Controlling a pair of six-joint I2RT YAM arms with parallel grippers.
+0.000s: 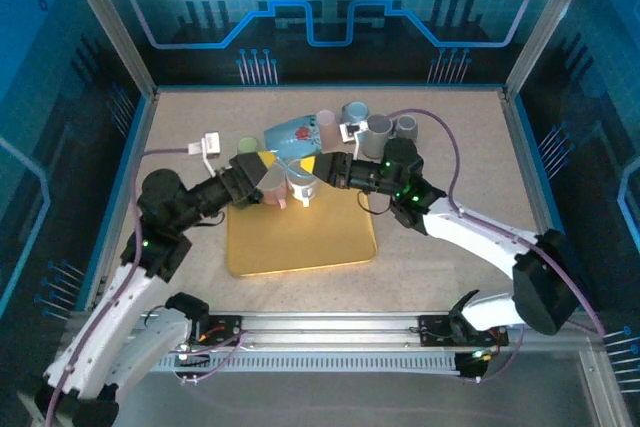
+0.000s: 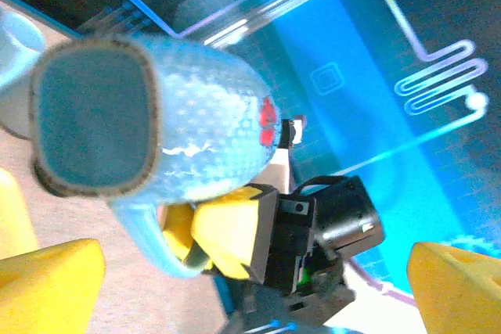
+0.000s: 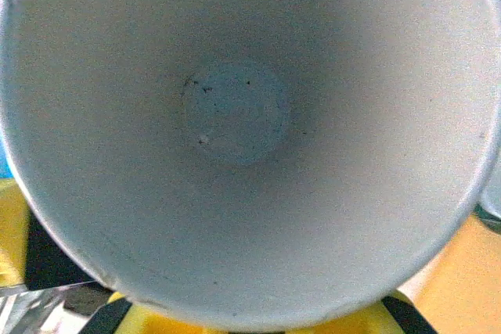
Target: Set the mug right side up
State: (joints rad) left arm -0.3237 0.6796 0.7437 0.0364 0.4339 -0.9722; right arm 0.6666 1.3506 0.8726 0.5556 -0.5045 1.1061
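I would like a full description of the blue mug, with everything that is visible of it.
The mug is light blue with small pale dots and red marks on its side, and glazed like ceramic. Its flat base, ringed by a rough unglazed edge, faces the left wrist camera, so the mug is tipped on its side, seemingly held in the air. The handle points down. A yellow finger of the right tool presses against it beside the handle.

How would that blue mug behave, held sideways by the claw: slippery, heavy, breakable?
Likely stiff and fairly heavy for its size: the blue mug looks like thick ceramic. Its shiny glaze could slip where the right claw appears to pinch the rim. Held on its side, it may twist in the grip, and would probably chip if dropped.
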